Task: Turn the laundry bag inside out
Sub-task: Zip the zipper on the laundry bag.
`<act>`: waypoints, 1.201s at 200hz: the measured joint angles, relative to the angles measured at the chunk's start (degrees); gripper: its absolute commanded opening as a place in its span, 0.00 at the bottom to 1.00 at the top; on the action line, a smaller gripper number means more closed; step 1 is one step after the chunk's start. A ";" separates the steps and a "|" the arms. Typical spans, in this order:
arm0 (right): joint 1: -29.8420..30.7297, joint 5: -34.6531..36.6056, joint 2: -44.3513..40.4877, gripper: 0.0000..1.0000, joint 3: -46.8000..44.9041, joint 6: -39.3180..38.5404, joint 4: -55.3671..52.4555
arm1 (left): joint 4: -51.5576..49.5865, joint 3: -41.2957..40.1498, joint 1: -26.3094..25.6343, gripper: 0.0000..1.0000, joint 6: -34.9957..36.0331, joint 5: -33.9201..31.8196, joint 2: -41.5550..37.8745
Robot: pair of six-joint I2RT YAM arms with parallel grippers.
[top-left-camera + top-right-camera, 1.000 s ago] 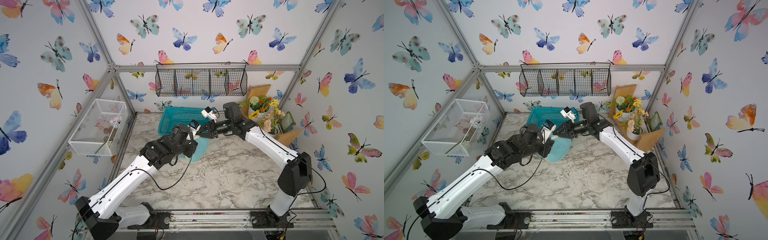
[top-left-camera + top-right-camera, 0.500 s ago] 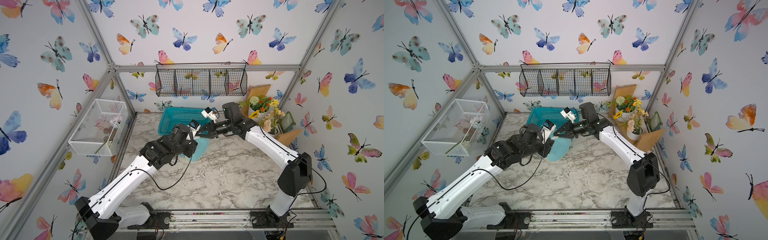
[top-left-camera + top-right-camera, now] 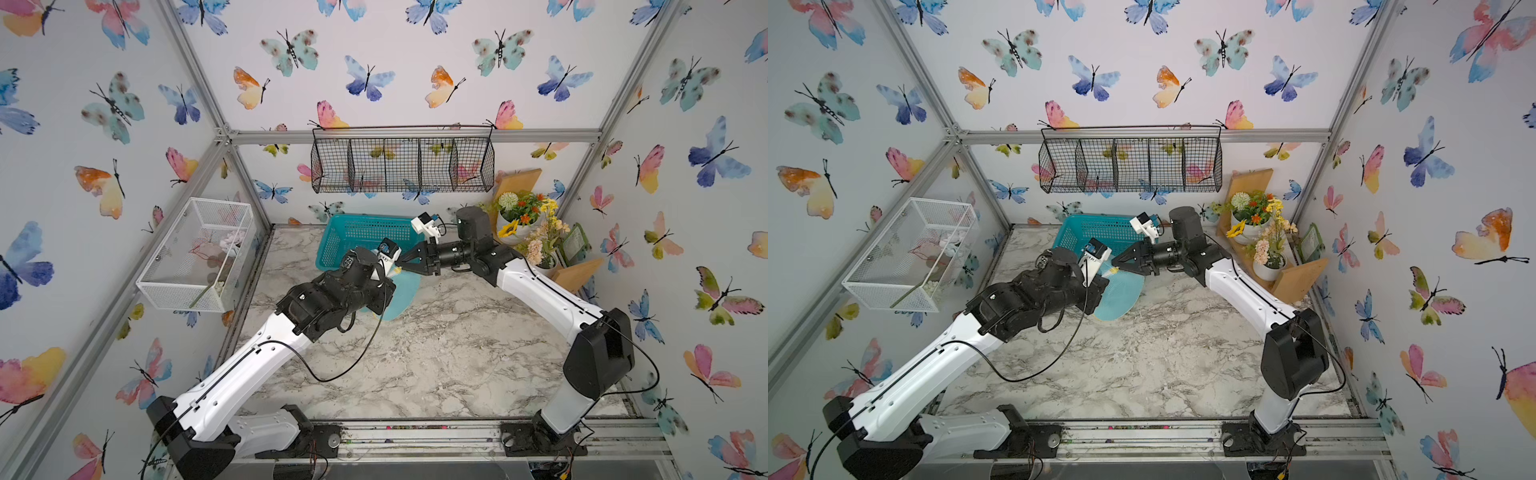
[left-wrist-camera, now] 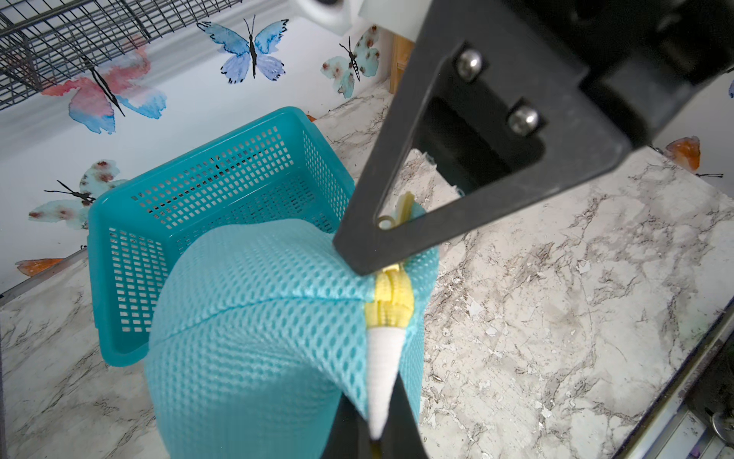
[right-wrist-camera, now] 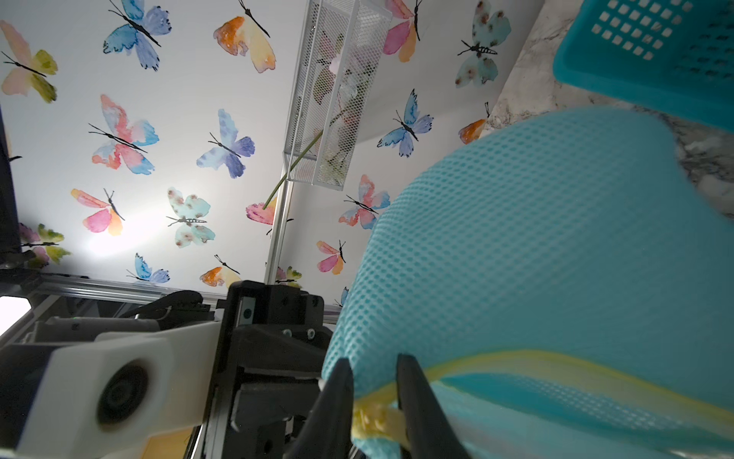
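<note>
Turquoise laundry bag (image 4: 254,337) seemingly unmoved, right fingers (image 5: 337,397) astride zip (image 4: 391,294)

Bright even light; wrist-cam fg blurry.

One teal basket (image 3: 361,239); just in front of it one laundry bag (image 3: 401,296) and two robot arms (image 3: 249,365); above it one black wire rack (image 3: 403,166); to its left one white mesh box (image 3: 195,253); to its right two flower pots (image 3: 515,233)

I have open marble table (image 3: 436,374) toward the front. Just behind the laundry bag (image 3: 400,298), the teal basket (image 3: 361,237) blocks the way. Flower pots (image 3: 524,226) crowd the right back corner, and a black wire rack (image 3: 403,166) hangs on the back wall above.
</note>
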 measured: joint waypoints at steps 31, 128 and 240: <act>-0.39 -0.81 0.00 0.19 -0.61 1.75 1.90 | 0.07 0.00 0.00 0.00 0.00 0.00 -0.24; -0.39 -3.10 0.00 0.07 -1.75 4.81 4.96 | 0.04 0.00 0.00 0.00 0.04 0.00 -0.24; -4.57 -2.29 -3.02 0.02 -8.41 14.64 16.24 | 2.97 -2.84 -0.02 0.00 0.04 -2.89 -0.24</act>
